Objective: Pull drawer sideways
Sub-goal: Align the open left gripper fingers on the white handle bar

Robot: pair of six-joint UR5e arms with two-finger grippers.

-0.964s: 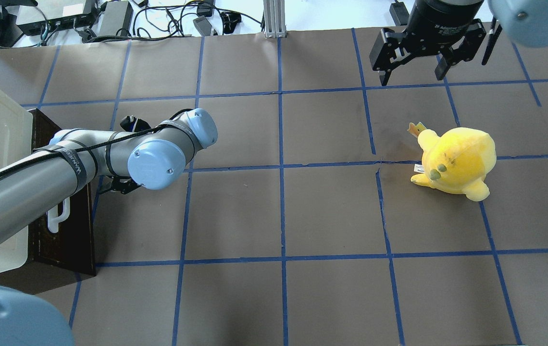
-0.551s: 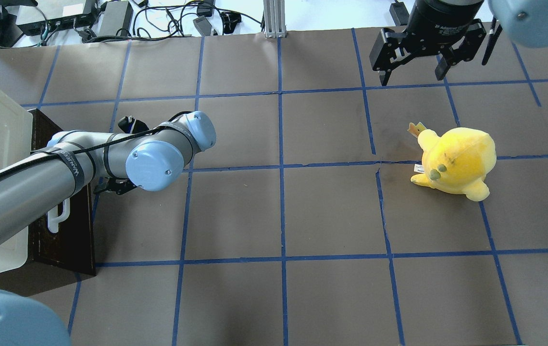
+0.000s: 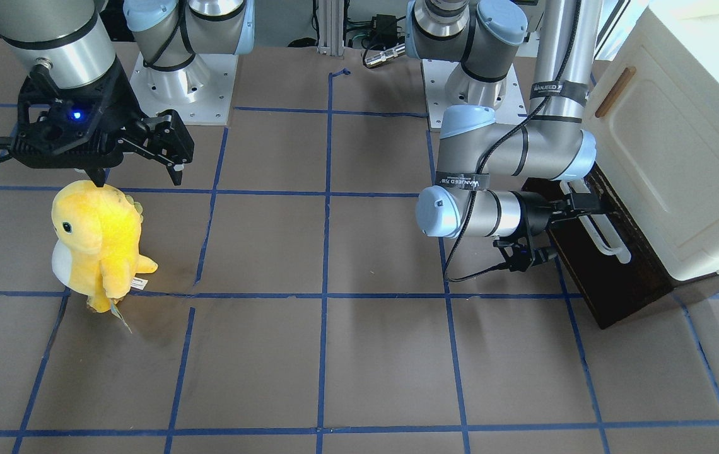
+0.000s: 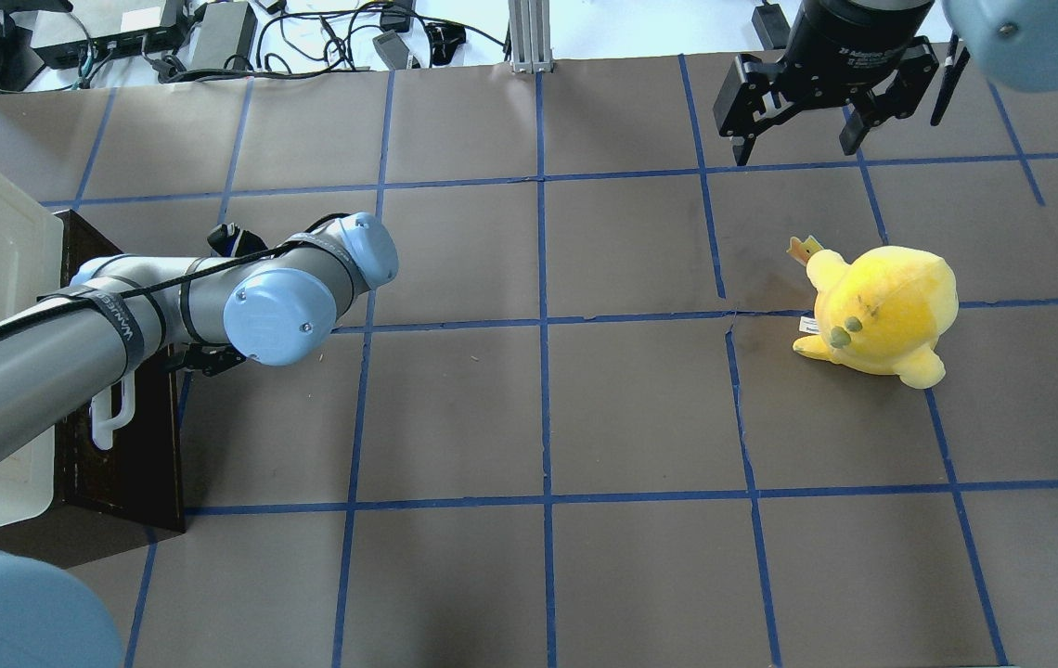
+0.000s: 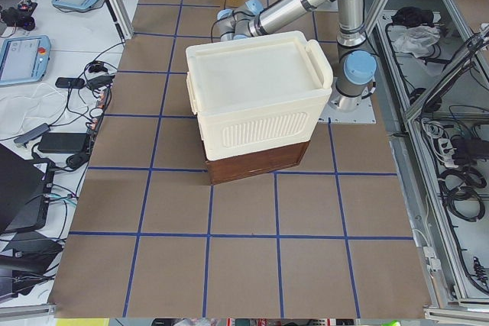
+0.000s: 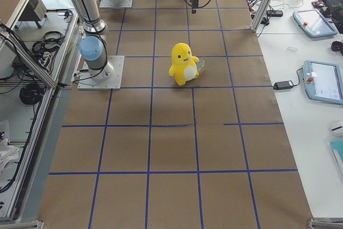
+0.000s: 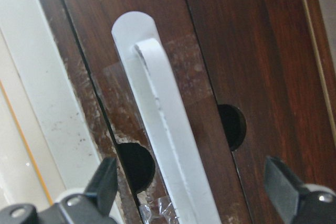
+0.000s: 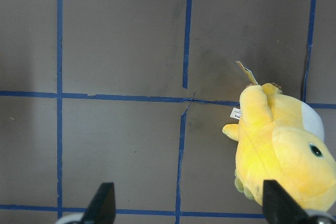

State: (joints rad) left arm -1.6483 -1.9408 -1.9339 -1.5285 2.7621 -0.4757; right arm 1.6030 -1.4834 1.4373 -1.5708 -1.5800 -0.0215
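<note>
The drawer's dark brown front (image 3: 615,271) sits under a cream cabinet (image 3: 681,157) at the table's left end. None of the drawer's inside shows. Its long white bar handle (image 3: 605,239) runs along the front. My left gripper (image 3: 571,228) is open and level with the handle's far end. In the left wrist view the handle (image 7: 163,145) lies between the two fingers (image 7: 105,179), close to them, and I see no contact. My right gripper (image 4: 798,139) is open and empty, hanging over the far right of the table.
A yellow plush toy (image 4: 882,311) stands on the right half of the table, just in front of the right gripper; it also shows in the right wrist view (image 8: 278,150). The cabinet door has a small brown handle (image 3: 615,91). Blue tape lines grid the brown table.
My left arm has moved left toward the drawer front, bringing the gripper closer to the handle. The right arm and the plush have not moved.
</note>
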